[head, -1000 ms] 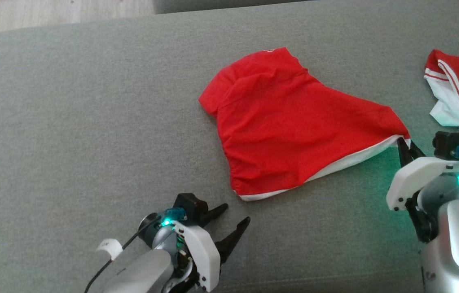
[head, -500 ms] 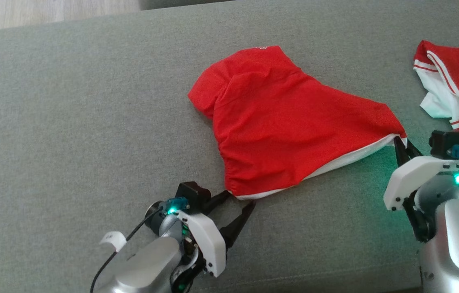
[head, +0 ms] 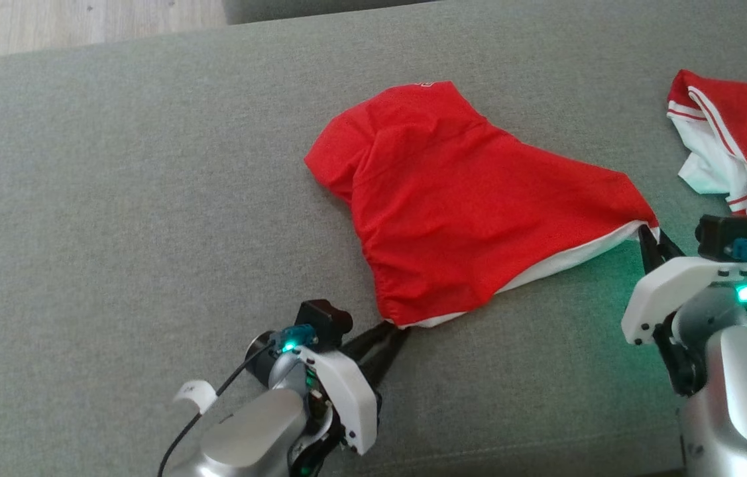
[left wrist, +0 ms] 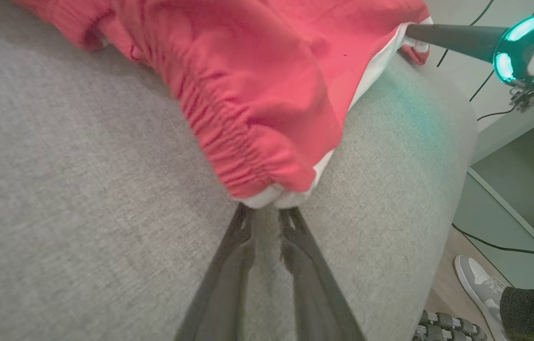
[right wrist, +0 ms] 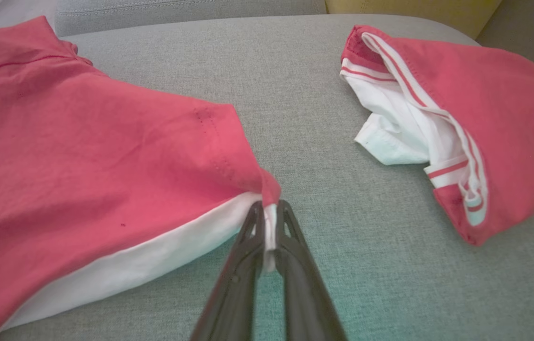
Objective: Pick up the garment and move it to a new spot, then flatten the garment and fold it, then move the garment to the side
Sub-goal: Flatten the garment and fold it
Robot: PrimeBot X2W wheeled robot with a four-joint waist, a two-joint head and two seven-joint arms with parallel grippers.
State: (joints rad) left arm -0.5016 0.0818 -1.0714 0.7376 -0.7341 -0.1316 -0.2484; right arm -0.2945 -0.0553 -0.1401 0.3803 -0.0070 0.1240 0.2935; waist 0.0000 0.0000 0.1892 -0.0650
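In the head view, the red garment [head: 466, 212] lies spread on the grey cushion [head: 114, 232], a little right of centre, with a second garment [head: 738, 152] in red and white lying apart at the far right. My left gripper [head: 394, 330] sits at the near-left hem corner and my right gripper [head: 648, 238] at the near-right corner. In the left wrist view, the garment [left wrist: 257, 80] ends in a bunched white hem right at my fingertips. The jaws stand narrow on it, and I read that as a pinch, though a shallow one, so I would check the hold before pulling. In the right wrist view, the fingers are pressed together with white hem cloth squeezed between them, a firm grip. To lift well, I judge both arms should rise together and level, with the hem taut between them so the cloth hangs open, and pass clear of the second garment. The gathered edge looks thick and could slip from the left jaws if I jerk.
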